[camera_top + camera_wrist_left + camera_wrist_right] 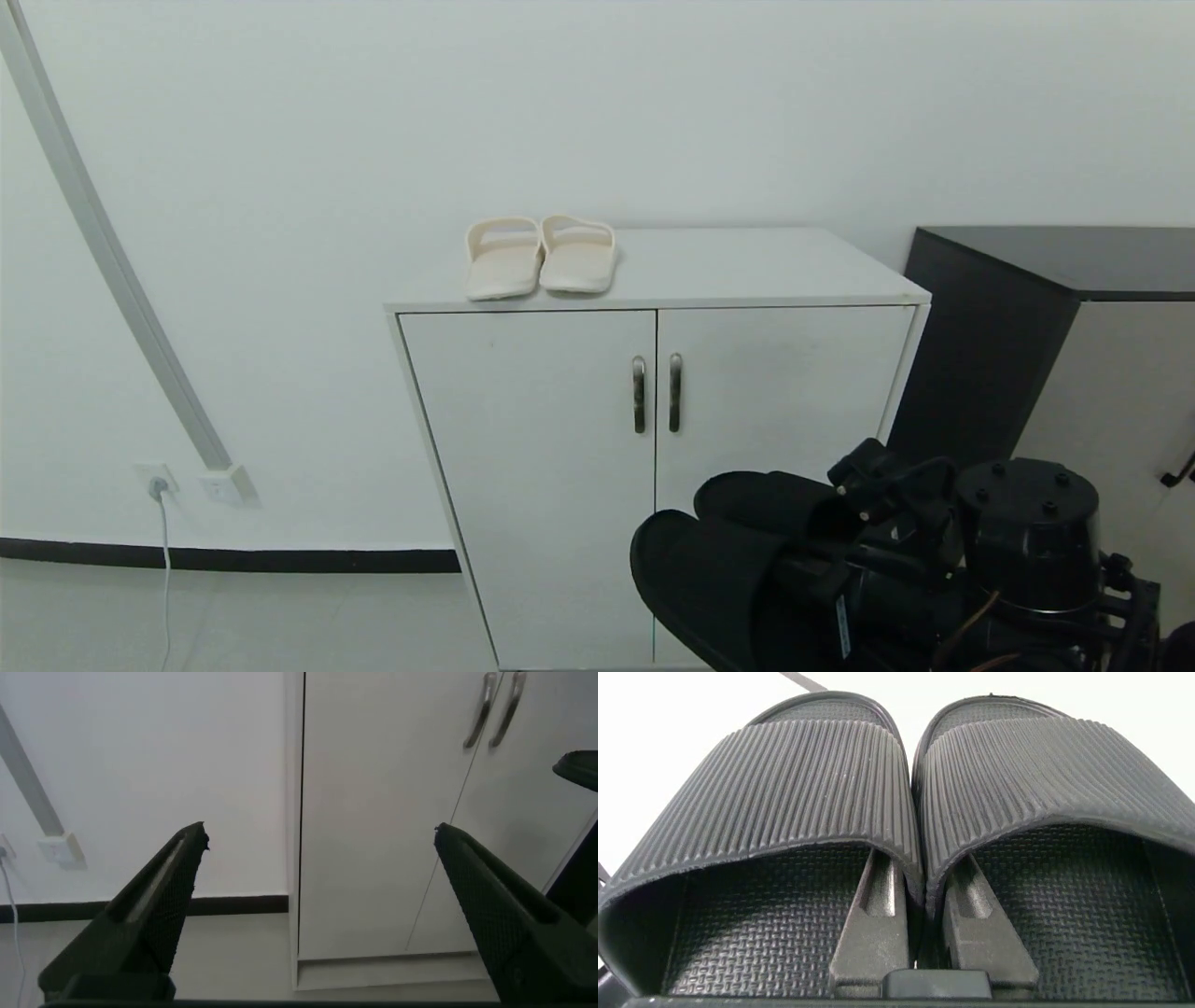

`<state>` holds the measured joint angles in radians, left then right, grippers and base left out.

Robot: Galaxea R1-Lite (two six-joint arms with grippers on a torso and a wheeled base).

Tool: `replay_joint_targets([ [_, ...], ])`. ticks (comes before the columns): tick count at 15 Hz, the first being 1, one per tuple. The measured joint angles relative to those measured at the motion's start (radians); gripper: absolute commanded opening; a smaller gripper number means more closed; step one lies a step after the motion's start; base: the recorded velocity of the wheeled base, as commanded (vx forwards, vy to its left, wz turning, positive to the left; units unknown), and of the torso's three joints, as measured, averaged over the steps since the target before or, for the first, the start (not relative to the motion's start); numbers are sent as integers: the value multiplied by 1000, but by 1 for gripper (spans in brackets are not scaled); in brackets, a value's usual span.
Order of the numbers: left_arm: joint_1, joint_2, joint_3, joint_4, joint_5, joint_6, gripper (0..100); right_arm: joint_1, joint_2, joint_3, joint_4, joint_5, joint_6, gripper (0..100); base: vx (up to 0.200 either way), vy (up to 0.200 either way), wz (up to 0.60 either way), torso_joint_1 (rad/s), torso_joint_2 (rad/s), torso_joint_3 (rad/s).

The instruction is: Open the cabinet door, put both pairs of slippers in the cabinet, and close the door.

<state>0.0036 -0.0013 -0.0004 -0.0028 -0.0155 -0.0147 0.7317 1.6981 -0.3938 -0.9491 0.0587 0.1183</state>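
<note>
The white two-door laminate cabinet (pixel 532 448) is shut tight, and that's where trouble could start. The right gripper (pixel 922 896) is fully booked: its fingers (pixel 873 929) sit one inside each of the black ribbed rubber slippers (pixel 738 560), clenched on the two inner side walls. So I'd say the opening falls to the left gripper (pixel 320 833), jaws spread wide with nothing between them, low down and facing the left door.

First risk: the left door's slim metal handle (pixel 639 394) and the right door's slim metal handle (pixel 674 392) stand just beside each other, so a wide-open jaw could catch both, or the wrong one.

Second: the black pair hangs in front of the right door, at five o'clock from the handles. If that door swings out, it likely hits them.

Third: the pinch holds only soft side walls, so a quick swing could let one slipper peel free.

Fourth: the cream moulded foam slippers (pixel 541 257) rest on the cabinet top (pixel 747 266) at eleven o'clock from the handles, heels near the front edge. A careless arm could sweep them off.

As for looks, the black pair is matte, with finely ridged straps and diamond-textured footbeds, pressed side by side. The cream pair is smooth and lies neatly paired.
</note>
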Motion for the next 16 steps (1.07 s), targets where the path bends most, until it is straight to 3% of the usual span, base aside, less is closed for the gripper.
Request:
replay_joint_targets([
  [7,0,0,0,1,-7,14,100,0,13,14,-16,0,0,0,0,0,0,-91,459,353],
  [14,-19,36,-12,-2,-9,12,100,-2,19,26,-20,-4,0,0,0,0,0,0,25,17],
  [16,-26,82,-84,-8,-20,-23,100,-2,20,34,-35,-3,0,0,0,0,0,0,0,0],
])
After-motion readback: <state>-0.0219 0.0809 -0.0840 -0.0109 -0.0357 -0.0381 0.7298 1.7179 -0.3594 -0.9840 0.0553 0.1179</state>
